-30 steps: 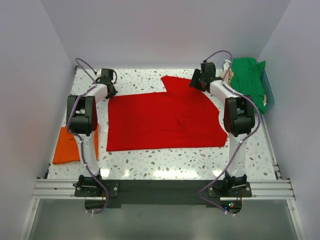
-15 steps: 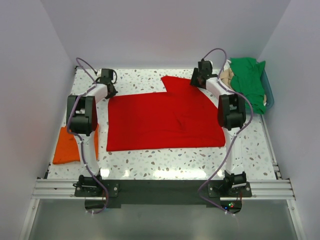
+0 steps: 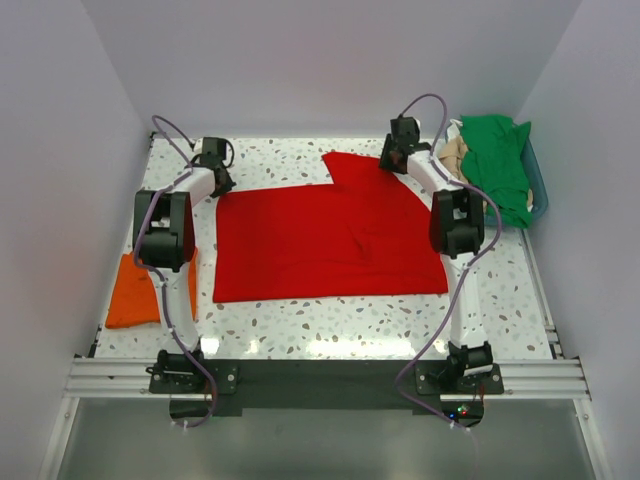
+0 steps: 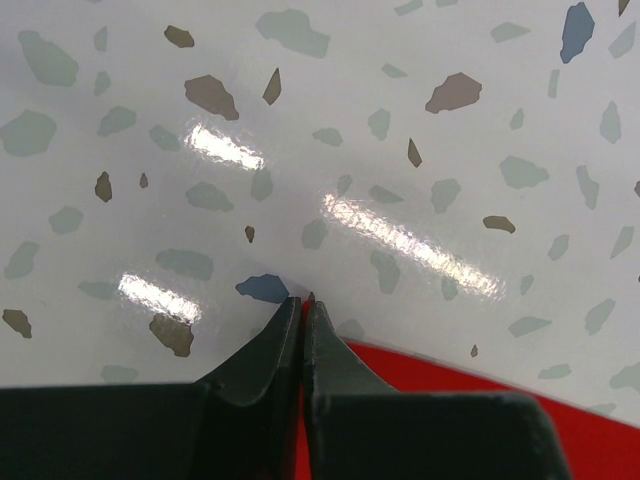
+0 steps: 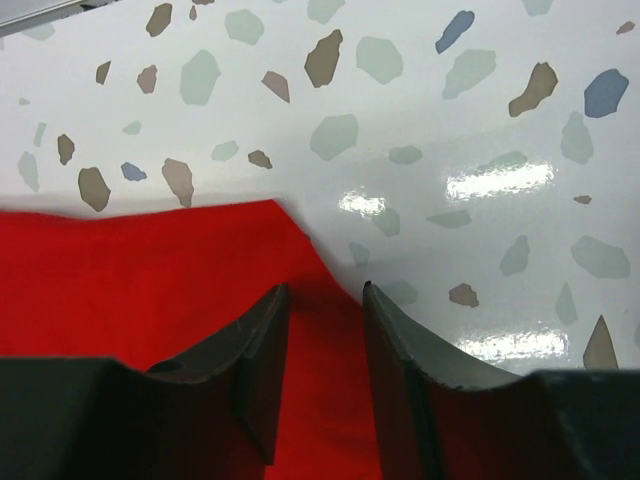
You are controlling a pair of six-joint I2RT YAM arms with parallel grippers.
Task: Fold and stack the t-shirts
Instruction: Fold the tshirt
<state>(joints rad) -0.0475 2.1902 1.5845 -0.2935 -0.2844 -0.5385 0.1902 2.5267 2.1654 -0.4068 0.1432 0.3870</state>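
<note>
While the big red t-shirt (image 3: 320, 240) is lying spread out flat across the middle of the speckled surface (image 3: 330, 320), both arms are reaching out to its far edge, one per side. The left hand (image 4: 303, 302) sits right at the far-left corner of the shirt. In its wrist cam the two fingers are pressed tight together with no gap, tips down on the surface, and the red cloth shows just behind them to the lower right. Honestly I can't tell if any fabric is actually caught in there or if it's just closed next to the edge. The right hand (image 5: 322, 292) is over at the far-right bit of the shirt, where a flap of red sticks out past the main body toward the back. Its fingers are spread apart, with red cloth showing in the gap between them and the shirt's curved edge running just past the tips, so it's open and not pinching anything. The orange t-shirt (image 3: 135, 290) is a flat little bundle at the left edge of the surface, beside the left arm and well apart from the red one. Off in the far-right corner, the green t-shirt (image 3: 495, 160) is heaped over the teal basket (image 3: 538, 190), with a tan t-shirt (image 3: 455, 152) peeking out on its left side.
</note>
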